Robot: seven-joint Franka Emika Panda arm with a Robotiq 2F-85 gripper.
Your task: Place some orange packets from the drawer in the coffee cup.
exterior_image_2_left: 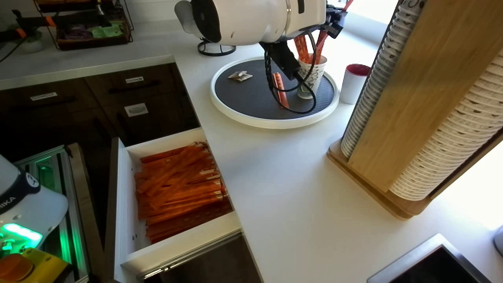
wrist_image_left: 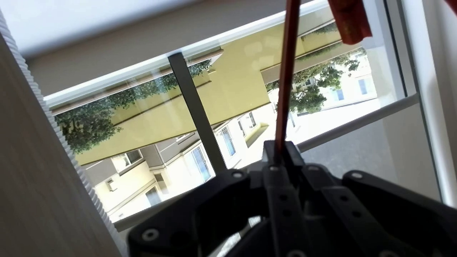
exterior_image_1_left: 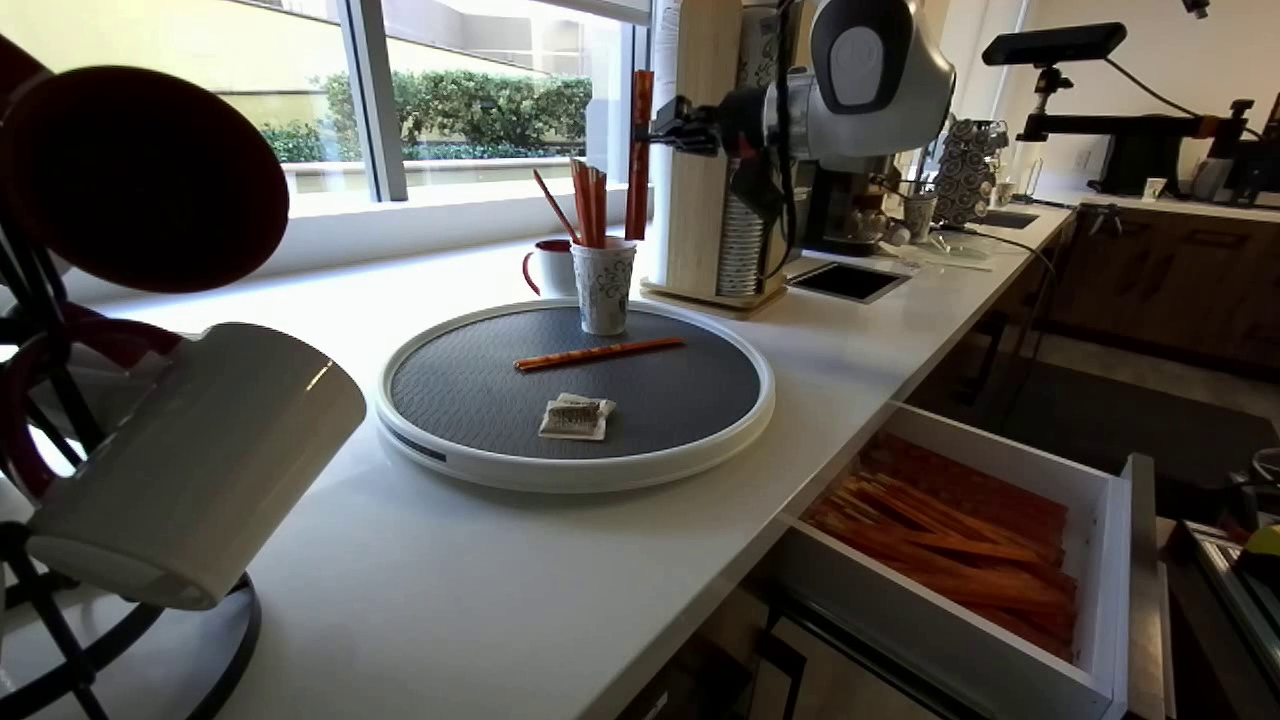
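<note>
Above the smooth white table point(exterior_image_1_left: 450, 580), black, hinged fingers point(wrist_image_left: 280, 203) clench one thin, flat orange packet point(exterior_image_1_left: 637, 195), upright in an exterior view; its lower end shows at the rim of the patterned paper cup point(exterior_image_1_left: 604, 295), though I cannot tell whether over or beside it; glossy packets point(exterior_image_1_left: 592, 205) fan from the cup, which stands on a round tray point(exterior_image_1_left: 600, 475) with textured dark facing and white edge; at least one more packet lies flat there, near a crumpled pouch point(exterior_image_1_left: 575, 417); other packets lie heaped in the boxy, open drawer point(exterior_image_2_left: 188, 242).
</note>
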